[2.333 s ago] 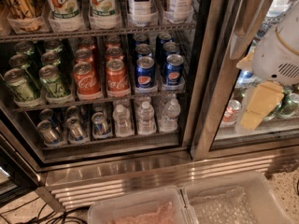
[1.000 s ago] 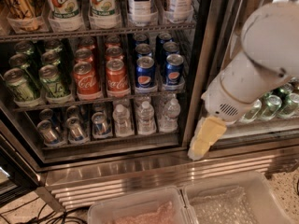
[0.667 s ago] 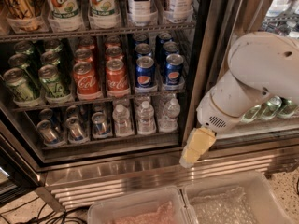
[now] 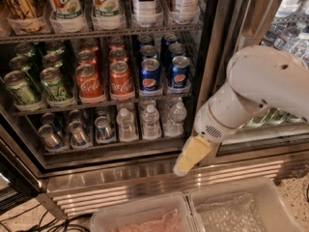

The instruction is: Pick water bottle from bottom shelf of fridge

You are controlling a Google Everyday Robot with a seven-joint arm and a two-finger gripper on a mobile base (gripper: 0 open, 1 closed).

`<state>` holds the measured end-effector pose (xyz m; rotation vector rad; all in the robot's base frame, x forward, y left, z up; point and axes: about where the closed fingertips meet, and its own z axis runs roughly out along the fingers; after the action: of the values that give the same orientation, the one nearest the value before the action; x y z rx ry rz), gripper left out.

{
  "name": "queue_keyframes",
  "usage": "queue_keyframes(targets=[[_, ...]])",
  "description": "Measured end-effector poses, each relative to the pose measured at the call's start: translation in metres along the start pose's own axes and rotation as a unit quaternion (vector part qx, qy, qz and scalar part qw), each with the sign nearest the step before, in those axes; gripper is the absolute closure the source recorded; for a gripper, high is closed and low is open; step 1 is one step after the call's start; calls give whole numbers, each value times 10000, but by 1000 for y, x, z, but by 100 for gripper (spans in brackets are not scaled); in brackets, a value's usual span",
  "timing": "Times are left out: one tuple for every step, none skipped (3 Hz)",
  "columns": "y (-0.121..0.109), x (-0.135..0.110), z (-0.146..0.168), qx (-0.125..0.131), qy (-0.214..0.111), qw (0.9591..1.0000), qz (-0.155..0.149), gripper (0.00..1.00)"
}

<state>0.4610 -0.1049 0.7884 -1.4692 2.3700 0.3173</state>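
Note:
The fridge (image 4: 120, 178) stands open on the left, with a stainless steel frame. Its bottom shelf (image 4: 111, 151) holds several silver-blue cans (image 4: 77, 133) on the left and three small clear water bottles with white caps on the right: one at the left (image 4: 126, 124), one in the middle (image 4: 150, 121), one at the right (image 4: 176, 119). My gripper (image 4: 189, 157), a yellowish tip under the white arm (image 4: 260, 91), hangs in front of the steel sill, below and just right of the rightmost bottle. It holds nothing.
The shelf above carries green cans (image 4: 53, 83), red Coca-Cola cans (image 4: 118, 79) and blue Pepsi cans (image 4: 164, 69). Tall labelled bottles (image 4: 145, 4) stand on top. A closed glass door (image 4: 285, 28) is behind the arm. Two plastic bins (image 4: 231, 211) sit below. Cables (image 4: 48, 224) lie at lower left.
The arm has swung in from the right edge, leftward and down. The gripper now hangs lower, near the sill below the water bottles. Nothing on the shelves has moved.

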Motion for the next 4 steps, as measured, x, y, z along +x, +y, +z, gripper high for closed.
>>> queue_keyframes(targets=[[12, -9, 47, -277, -449, 9955, 783, 0], [8, -12, 82, -419, -764, 9843, 1538, 0], [11, -21, 110, -743, -920, 9761, 1825, 0], [13, -23, 113, -682, -886, 9770, 1816, 0]])
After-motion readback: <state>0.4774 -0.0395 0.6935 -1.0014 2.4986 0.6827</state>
